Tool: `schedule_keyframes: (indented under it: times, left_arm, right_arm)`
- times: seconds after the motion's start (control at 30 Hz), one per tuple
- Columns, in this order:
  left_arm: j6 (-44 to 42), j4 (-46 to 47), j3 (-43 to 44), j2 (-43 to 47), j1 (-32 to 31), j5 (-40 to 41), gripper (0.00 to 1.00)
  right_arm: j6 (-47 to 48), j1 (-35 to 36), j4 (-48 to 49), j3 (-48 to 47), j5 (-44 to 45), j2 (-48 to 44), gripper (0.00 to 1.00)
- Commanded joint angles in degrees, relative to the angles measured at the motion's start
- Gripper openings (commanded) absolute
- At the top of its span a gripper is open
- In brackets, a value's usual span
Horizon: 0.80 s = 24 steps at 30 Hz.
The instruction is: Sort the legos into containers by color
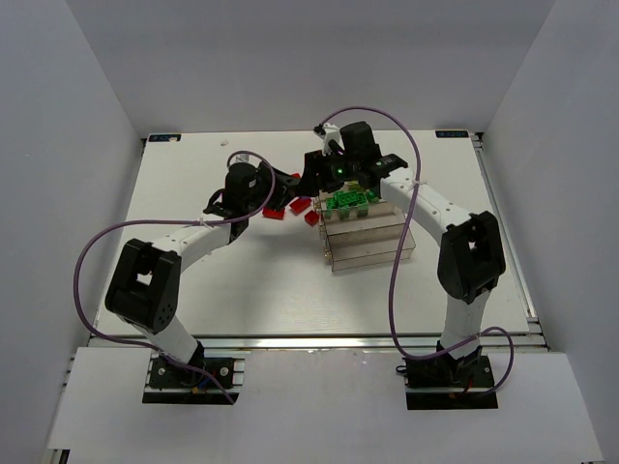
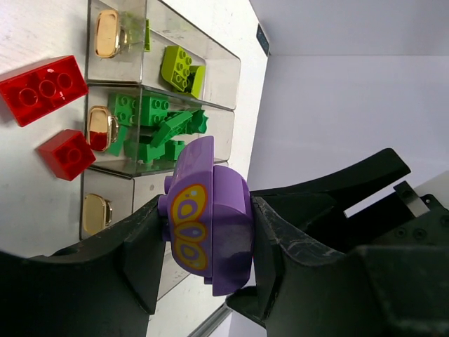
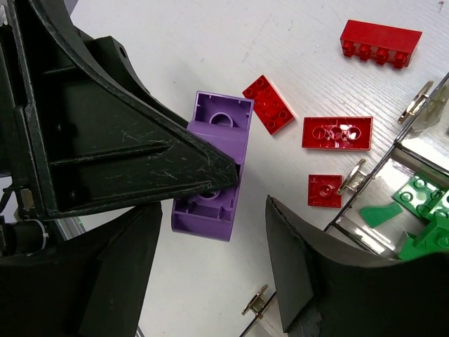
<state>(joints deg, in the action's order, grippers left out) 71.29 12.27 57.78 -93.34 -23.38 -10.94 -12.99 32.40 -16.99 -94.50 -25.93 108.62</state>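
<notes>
Centre-low in the left wrist view: purple piece [image 2: 210, 203] pinched between the fingers of the left gripper [image 2: 207, 228], its curved face printed with yellow-and-orange ovals. In the right wrist view the piece sits mid-frame, hollow underside showing. The right gripper [image 3: 210, 207] has its jaws apart on either side of it, with a gap on the right-hand side.

Clear trays [image 2: 228, 67], upper left of the left wrist view: one holds a yellow-green brick [image 2: 181, 69], the next green bricks [image 2: 151, 123] — a gold oval tab [image 2: 107, 33] at each end. Red bricks [image 3: 337, 133] lie loose on the table [image 3: 210, 42], upper right of the right wrist view.
</notes>
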Motion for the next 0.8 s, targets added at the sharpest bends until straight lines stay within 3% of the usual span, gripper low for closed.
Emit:
schedule_keyframes:
  times: [0.0,0.27,0.43,0.57,0.6,0.63,0.77]
  left_arm:
    - [0.9,2.7,1.3,1.5,-0.5,-0.8,0.4]
    - [2.5,5.2,0.4,1.5,-0.7,-1.5,0.4]
    - [3.2,6.4,-0.6,2.2,-0.7,-1.7,0.42]
    - [2.9,6.2,-0.8,2.5,-0.7,-1.6,0.54]
    - [2.7,6.1,-0.8,2.5,-0.7,-1.5,0.59]
    - [2.5,5.7,-0.7,2.8,-0.7,-1.4,0.62]
    - [-3.2,2.1,1.1,3.3,-0.7,0.7,0.79]
  right_arm:
    - [1.1,0.4,1.4,-1.2,1.1,0.3,0.66]
    - [3.2,0.4,1.5,-2.8,0.0,2.2,0.58]
    - [5.1,0.4,1.4,-3.8,-0.4,3.4,0.39]
    - [8.4,0.3,-0.3,-4.2,-0.2,3.3,0.18]
    - [9.1,0.1,-0.9,-4.5,-0.1,3.3,0.04]
    - [10.3,-0.1,-1.5,-4.6,-0.1,3.3,0.0]
    - [14.2,-3.1,-5.5,-5.5,-3.7,3.4,0.0]
